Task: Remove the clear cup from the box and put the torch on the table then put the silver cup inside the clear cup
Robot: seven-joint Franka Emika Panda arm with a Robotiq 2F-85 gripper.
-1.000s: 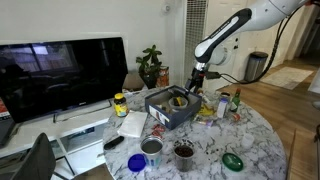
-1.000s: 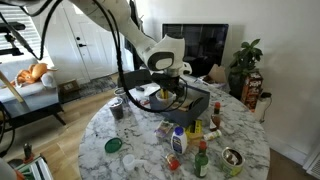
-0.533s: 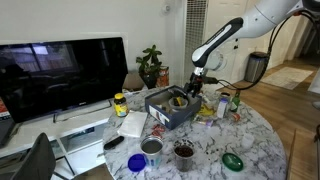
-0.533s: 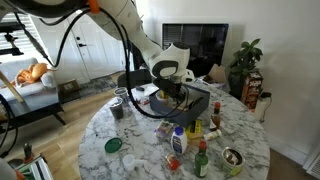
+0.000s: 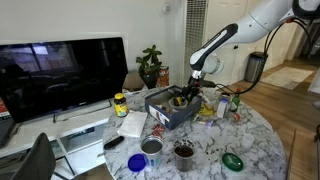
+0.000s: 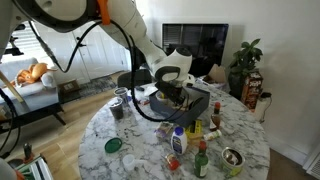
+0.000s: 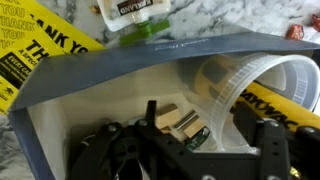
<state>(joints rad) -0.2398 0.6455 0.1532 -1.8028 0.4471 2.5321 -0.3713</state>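
A: Wrist view first. The claw point(image 7: 209, 116) is down inside the box point(image 7: 100, 75), its fingers point(image 7: 268, 140) spread wide with nothing pinched between them.

B: And the clear cup point(image 7: 250, 90)?

A: It's in the box, standing upright near the wall, with the open rim up. One finger stands just in front of it, but I see no squeeze on it. So step one isn't done, I'd say.

B: Torch?

A: It's the yellow one standing in the clear cup. In both exterior views the inside of the box is too small to read, so no help there.

B: Silver cup point(image 5: 152, 148)?

A: Out on the tabletop near the camera-side edge, upright and well apart from the box. A dark cup point(image 5: 184, 152) sits near it. Untouched, by the look of it.

B: So the score?

A: Nothing ticked off yet, in my judgement. The clear cup has to come out, the torch has to be set down, and the silver cup has to drop into the clear one — all three are ahead. The claw is at least in the right spot for the first.
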